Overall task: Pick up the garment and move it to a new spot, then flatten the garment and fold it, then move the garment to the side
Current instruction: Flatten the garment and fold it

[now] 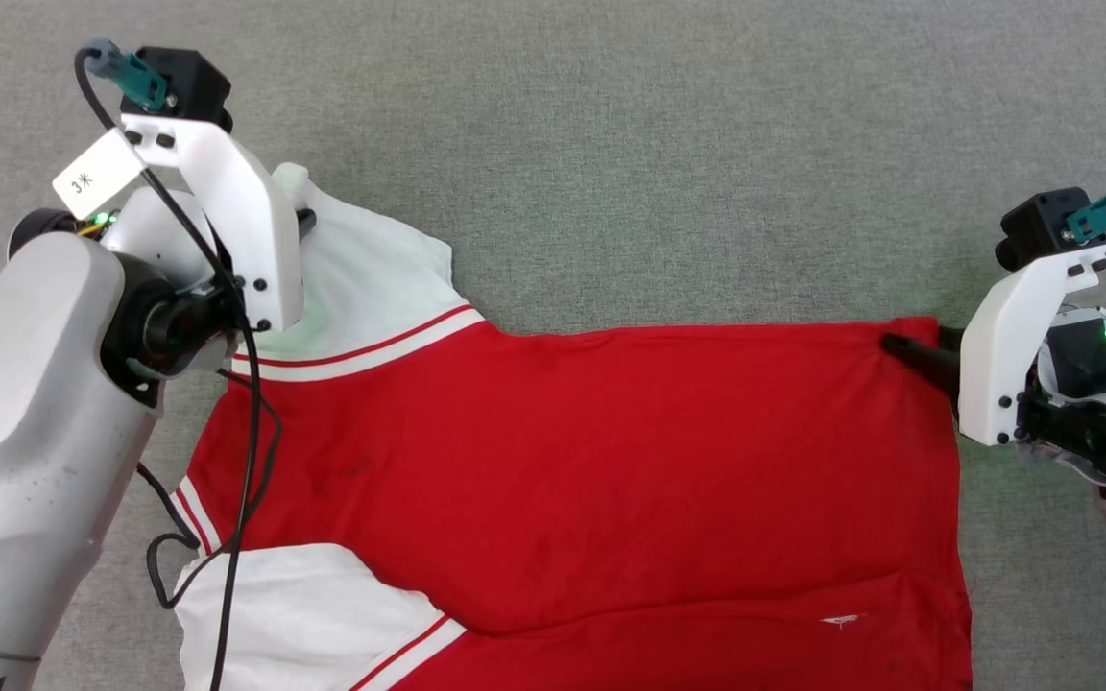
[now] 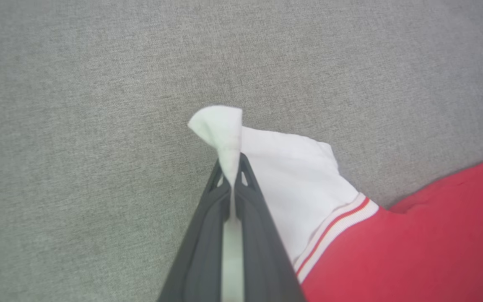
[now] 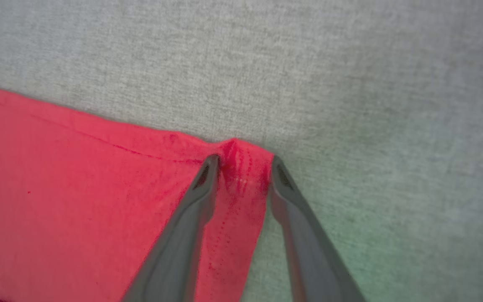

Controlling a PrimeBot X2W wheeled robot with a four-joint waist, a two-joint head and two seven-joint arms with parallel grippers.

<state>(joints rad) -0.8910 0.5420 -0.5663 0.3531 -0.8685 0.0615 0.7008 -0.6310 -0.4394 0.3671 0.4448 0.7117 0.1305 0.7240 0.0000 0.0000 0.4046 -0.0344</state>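
- Flattening step: left gripper (image 2: pixel 233 178) is pinching the white sleeve tip (image 2: pixel 220 126) of the garment (image 1: pixel 572 461).
- Spread right gripper (image 3: pixel 244 162) is straddling the hem corner (image 3: pixel 243 184); next move likely calls for closing, then pulling taut.

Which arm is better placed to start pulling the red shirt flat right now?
Left. The left gripper is shut on the white sleeve tip of the garment, ready to pull. The right gripper straddles the red hem corner, but its jaws stand apart, so it has no grip yet.
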